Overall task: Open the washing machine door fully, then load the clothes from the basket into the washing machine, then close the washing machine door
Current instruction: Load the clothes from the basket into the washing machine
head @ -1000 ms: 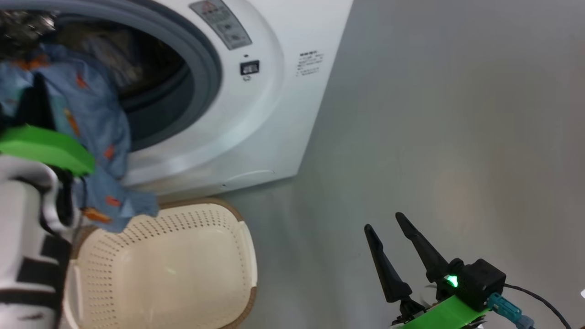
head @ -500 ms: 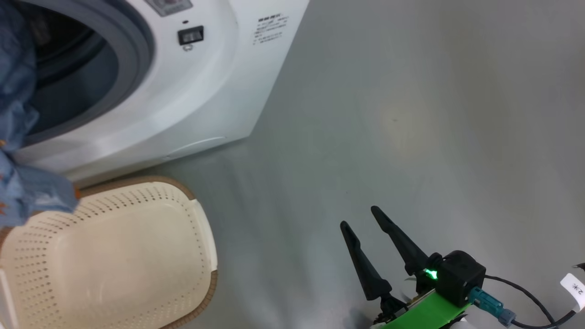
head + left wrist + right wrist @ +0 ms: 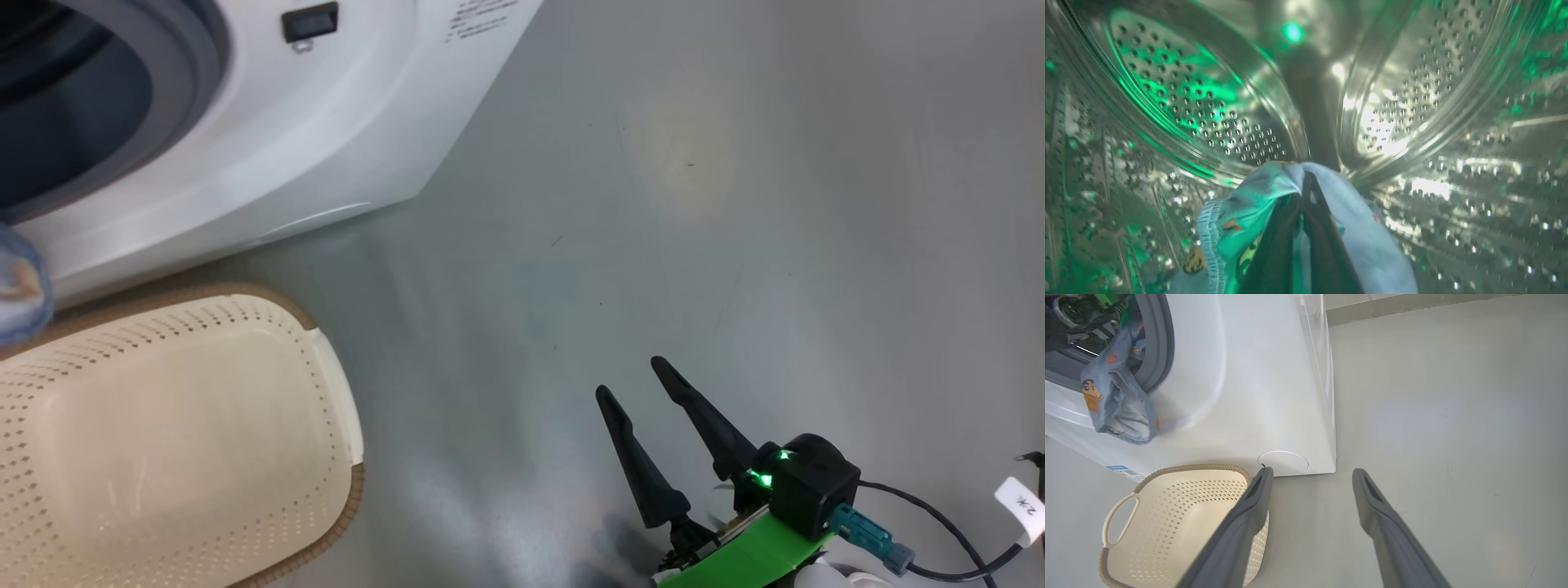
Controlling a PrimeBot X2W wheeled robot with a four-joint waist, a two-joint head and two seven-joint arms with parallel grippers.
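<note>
In the left wrist view my left gripper [image 3: 1306, 176] is inside the perforated steel drum [image 3: 1412, 102], shut on the light blue clothes [image 3: 1237, 212], which drape over its fingers. From the right wrist view, the clothes [image 3: 1118, 404] hang partly out of the washing machine [image 3: 1257, 375] opening, over its grey gasket. The cream basket [image 3: 1192, 467] stands empty on the floor in front of the machine. My right gripper [image 3: 1311, 473] is open and holds nothing, well above the floor to the right of the basket. The head view shows it too [image 3: 632, 377]. The washing machine door is out of view.
The grey floor [image 3: 735, 204] stretches bare to the right of the washing machine [image 3: 269, 147]. In the head view the basket [image 3: 335, 408] sits at the lower left and a scrap of the clothes [image 3: 20, 286] shows at the left edge. A cable trails from my right wrist.
The head camera has swung, so machine and basket now sit farther left and up. My left arm with the clothes has passed out at the left edge. The right gripper stays open.
</note>
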